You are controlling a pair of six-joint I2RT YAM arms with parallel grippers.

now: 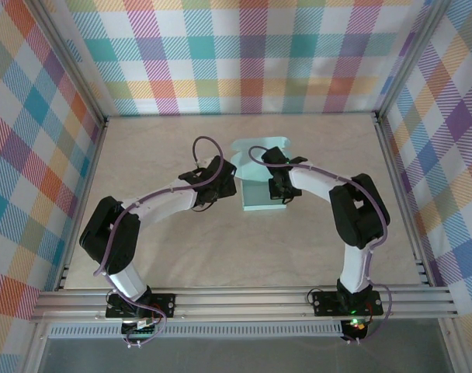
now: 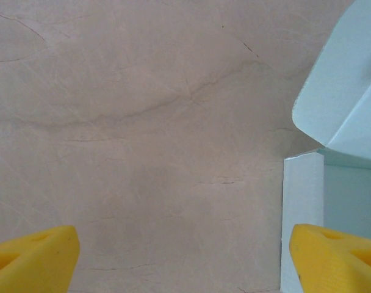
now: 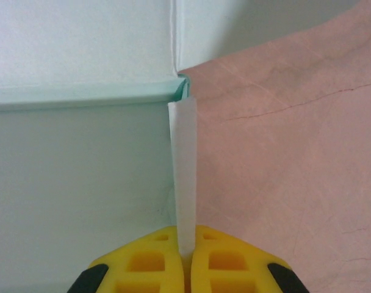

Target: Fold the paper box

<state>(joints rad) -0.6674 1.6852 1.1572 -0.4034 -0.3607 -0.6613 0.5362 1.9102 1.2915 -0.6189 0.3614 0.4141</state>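
Observation:
The paper box (image 1: 254, 194) is pale mint-green card lying in the middle of the table, with a rounded flap (image 1: 259, 151) raised at its far end. My right gripper (image 3: 188, 250) is shut on one thin upright side wall (image 3: 185, 177) of the box, whose panels (image 3: 82, 177) spread out to its left. In the top view the right gripper (image 1: 279, 189) sits over the box's right side. My left gripper (image 2: 185, 262) stands wide open over bare table just left of the box, its right fingertip (image 2: 332, 256) overlapping the box's left wall (image 2: 301, 207). Nothing lies between the left fingers.
The beige tabletop (image 1: 166, 249) is boxed in by plaid walls (image 1: 244, 54) on three sides. An aluminium rail (image 1: 244, 303) runs along the near edge, where both arm bases are bolted. Free table lies left of and in front of the box.

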